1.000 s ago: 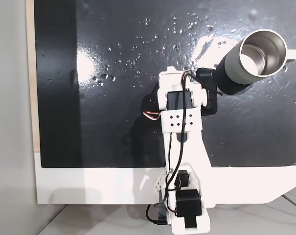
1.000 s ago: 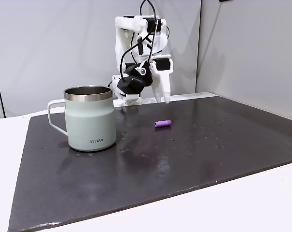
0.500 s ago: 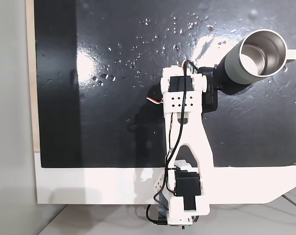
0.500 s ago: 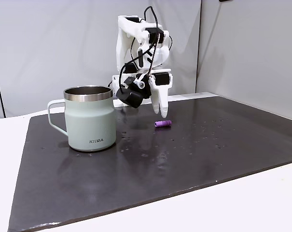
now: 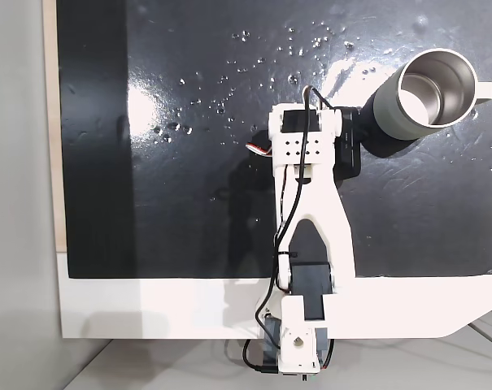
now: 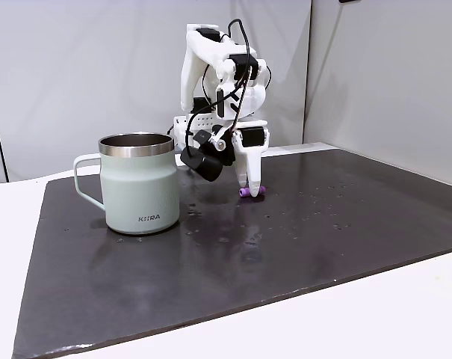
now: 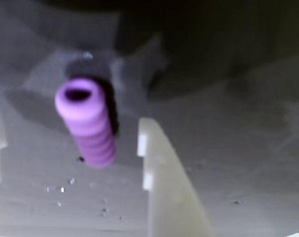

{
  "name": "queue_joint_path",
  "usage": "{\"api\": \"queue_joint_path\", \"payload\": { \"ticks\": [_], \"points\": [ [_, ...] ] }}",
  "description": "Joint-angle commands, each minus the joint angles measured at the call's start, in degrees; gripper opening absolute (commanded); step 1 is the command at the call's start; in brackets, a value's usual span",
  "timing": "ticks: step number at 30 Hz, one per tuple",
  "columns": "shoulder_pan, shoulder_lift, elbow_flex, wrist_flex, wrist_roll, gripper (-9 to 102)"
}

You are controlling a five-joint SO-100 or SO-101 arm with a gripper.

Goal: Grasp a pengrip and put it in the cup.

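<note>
Wrist view shows the claw [image 7: 70, 148] open astride the pengrip [image 7: 87, 123], which lies on the desk [image 6: 323, 224]. Grasping it and carrying it to the cup [image 6: 138, 183] remain.

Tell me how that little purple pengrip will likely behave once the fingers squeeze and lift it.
The pengrip is a hollow ribbed tube, so it probably squashes a little under the gripper. Lying on its side on the glossy dark mat, it may roll if nudged. Its ribs should help the fingers hold it, and it looks very light.
</note>
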Motion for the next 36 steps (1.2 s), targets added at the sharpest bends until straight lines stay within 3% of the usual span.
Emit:
{"api": "queue_joint_path", "payload": {
  "ticks": [1, 17, 21, 27, 36],
  "points": [
    [1.32, -0.97, -3.87, -0.88, -0.97, 23],
    [0.7, -6.59, -9.14, 0.18, -2.2, 22],
    [0.53, -7.21, -9.23, 1.14, -2.72, 17],
    [0.44, -6.68, -8.35, 1.23, -2.64, 0],
    [0.79, -1.76, -8.44, 3.34, -1.67, 0]
  ]
}}
